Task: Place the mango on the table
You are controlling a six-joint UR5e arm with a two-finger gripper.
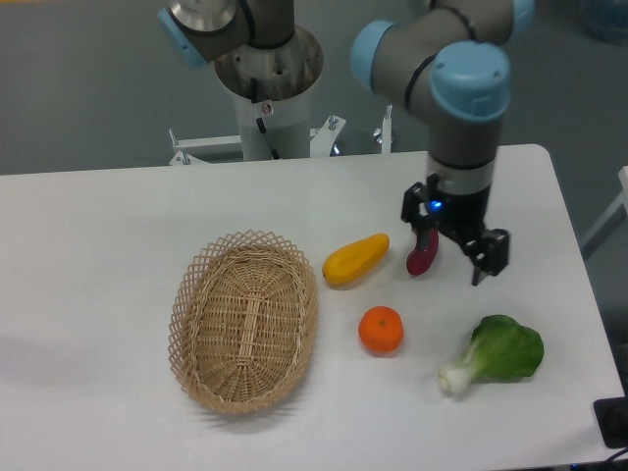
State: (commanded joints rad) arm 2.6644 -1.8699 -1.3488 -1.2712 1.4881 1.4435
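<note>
The yellow-orange mango (354, 260) lies on the white table (118, 226), just right of the wicker basket, with nothing holding it. My gripper (457, 253) hangs to its right, well clear of it, open and empty. One finger stands in front of the purple sweet-potato shape (422, 254), partly covering it; the other finger is further right.
An oval wicker basket (245, 319) sits left of centre with nothing in it. A round orange (381, 330) lies below the mango. A green bok choy (497, 353) lies at the front right. The arm's base column (267, 88) stands at the back.
</note>
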